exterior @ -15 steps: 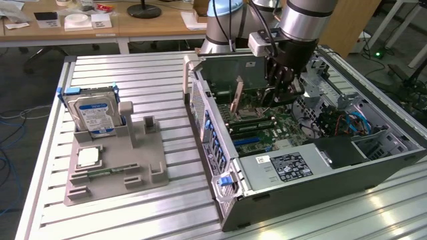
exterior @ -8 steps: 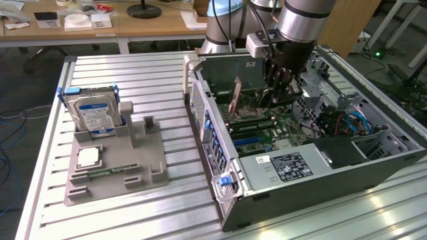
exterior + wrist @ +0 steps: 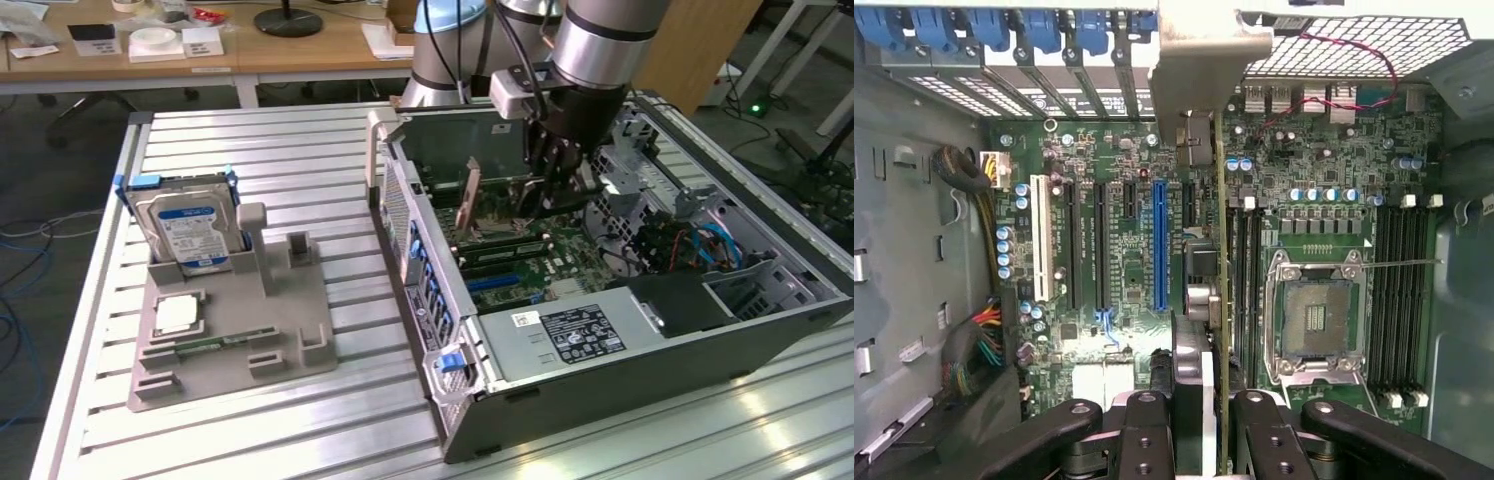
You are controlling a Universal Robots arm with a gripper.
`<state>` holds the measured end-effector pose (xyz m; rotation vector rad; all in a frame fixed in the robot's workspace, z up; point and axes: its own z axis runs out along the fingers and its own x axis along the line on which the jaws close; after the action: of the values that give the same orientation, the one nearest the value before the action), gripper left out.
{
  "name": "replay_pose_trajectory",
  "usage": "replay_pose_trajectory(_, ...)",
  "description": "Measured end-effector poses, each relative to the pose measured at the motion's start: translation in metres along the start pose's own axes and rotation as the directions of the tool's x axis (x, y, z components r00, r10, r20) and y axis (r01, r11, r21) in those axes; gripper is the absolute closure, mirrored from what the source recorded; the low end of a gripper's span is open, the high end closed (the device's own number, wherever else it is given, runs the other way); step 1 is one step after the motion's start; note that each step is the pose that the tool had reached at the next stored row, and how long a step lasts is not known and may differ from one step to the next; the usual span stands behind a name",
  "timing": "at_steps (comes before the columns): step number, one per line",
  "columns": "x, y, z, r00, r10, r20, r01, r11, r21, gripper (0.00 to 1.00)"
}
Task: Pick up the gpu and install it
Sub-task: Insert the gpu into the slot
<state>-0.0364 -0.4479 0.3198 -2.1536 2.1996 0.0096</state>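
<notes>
Green board, silvery bracket: the gpu (image 3: 1220, 300) is clamped edge-on in the gripper (image 3: 1204, 432), jaws closed on its faces so the connector edge faces the motherboard (image 3: 1334, 150). It sits inside the open computer case (image 3: 641, 390), upper middle of the exterior view, close beside the long blue slot (image 3: 1160, 245). Whether it's seated, I can't tell. The arm (image 3: 594, 50) reaches near-vertically down, wrist pointing into the case.
</notes>
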Motion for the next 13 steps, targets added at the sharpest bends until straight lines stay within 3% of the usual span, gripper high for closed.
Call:
replay_pose_trajectory(7,0.001,0.0022,0.0028,1.0,0.0,-0.0002,0.0,1.0,-0.0001,0.72)
replay_pose_trajectory(13,0.002,0.0028,0.0107,1.0,0.0,-0.0002,0.0,1.0,-0.0019,0.72)
